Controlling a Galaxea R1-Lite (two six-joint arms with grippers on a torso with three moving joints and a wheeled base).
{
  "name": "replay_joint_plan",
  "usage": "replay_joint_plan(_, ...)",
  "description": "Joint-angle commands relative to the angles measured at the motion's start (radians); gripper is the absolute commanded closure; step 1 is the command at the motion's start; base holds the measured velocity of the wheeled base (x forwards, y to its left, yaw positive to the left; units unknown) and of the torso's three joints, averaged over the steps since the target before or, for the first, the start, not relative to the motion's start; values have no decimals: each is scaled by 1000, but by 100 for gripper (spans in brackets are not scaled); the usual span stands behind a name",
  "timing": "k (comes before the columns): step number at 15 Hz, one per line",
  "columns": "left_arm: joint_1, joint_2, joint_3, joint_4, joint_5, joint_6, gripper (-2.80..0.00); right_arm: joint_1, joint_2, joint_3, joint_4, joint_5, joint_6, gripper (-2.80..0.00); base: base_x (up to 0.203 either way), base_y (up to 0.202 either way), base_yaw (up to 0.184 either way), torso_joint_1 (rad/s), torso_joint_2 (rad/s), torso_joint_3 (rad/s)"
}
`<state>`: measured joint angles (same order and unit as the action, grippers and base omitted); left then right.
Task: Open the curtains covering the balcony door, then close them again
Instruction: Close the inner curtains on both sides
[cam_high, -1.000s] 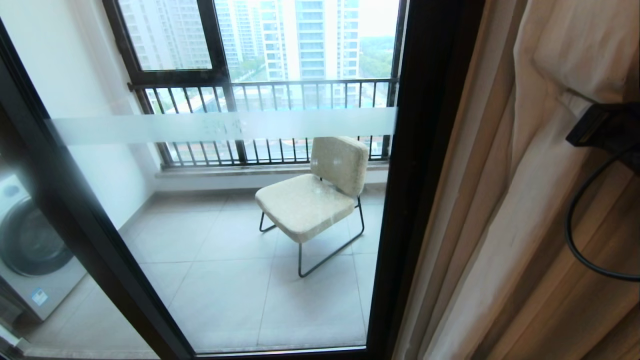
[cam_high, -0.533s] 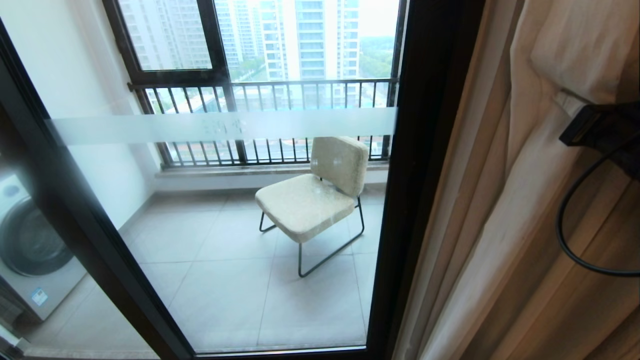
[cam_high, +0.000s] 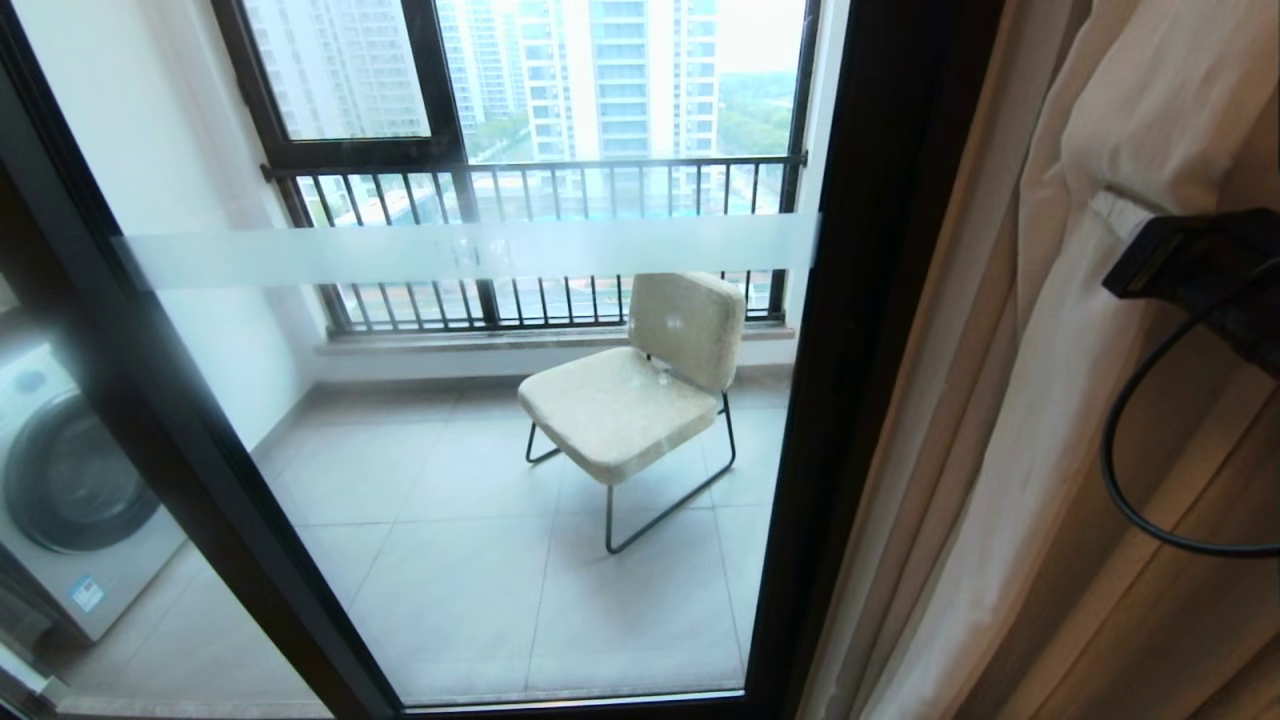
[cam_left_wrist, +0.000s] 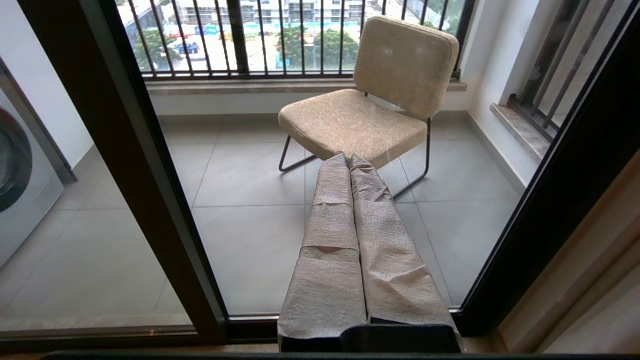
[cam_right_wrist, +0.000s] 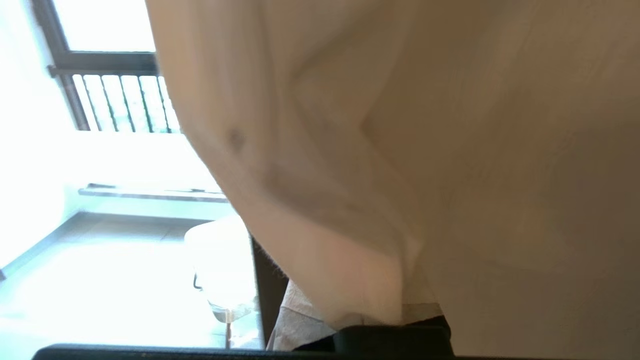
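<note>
Head view: tiled balcony floor (cam_high: 450, 590) behind balcony door (cam_high: 830, 400)

Left gripper (cam_left_wrist: 350, 165) held low with its wrapped fingers pressed together; right gripper (cam_right_wrist: 350, 320) raised at the right, fingers closed

My right gripper (cam_right_wrist: 350, 320) is buried in the curtains (cam_right_wrist: 400, 150); the fabric covers its fingertips, and only wrapped finger bases show at the lower edge. In the head view the frame's right edge cuts off my right arm beside the curtains (cam_high: 1050, 400). The washing machine (cam_high: 60, 490), left of the balcony door (cam_high: 500, 400), is cropped. Behind the curtains the chair (cam_right_wrist: 220, 270) is blurred and washed out.
</note>
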<state>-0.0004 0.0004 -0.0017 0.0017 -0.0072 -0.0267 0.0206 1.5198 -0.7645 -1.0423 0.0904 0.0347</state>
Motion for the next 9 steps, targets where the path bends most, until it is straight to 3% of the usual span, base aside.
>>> replay_joint_plan(1,0,0,0,0,0,0,0,-1,3,-1,-8,0,1,0,0,202,6,-4,2,2)
replay_joint_plan(9,0,0,0,0,0,1,0,-1,11,-1,-8,1,0,0,0,193,-1,3,2,2)
